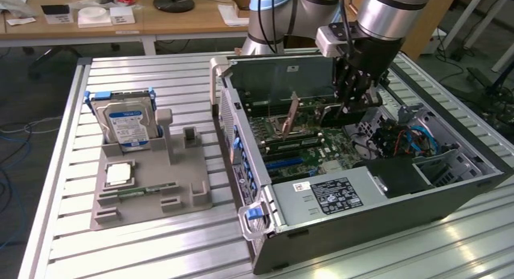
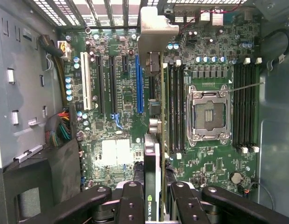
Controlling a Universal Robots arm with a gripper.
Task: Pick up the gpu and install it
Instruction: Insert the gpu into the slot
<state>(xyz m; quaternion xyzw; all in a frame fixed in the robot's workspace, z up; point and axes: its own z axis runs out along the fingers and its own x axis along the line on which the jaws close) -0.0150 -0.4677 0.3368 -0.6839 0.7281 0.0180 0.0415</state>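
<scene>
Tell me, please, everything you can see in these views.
case: one, grey, open on the table
table: one, silver slats, under everything
motherboard: one, green, inside the case
holder: one, grey, exterior view's left of case
hard drive: one, silver and blue, upright in holder
memory stick: one, green, flat in holder
chip: one, silver, flat in holder
gpu: one, dark, held over the motherboard
arm: one, silver, reaching into case
gripper: one, black, shut on gpu

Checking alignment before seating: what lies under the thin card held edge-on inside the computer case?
Under the thin flat gpu card, clamped in the tool, the green motherboard shows, a long blue slot beside it. The strip beneath the card is covered.
</scene>
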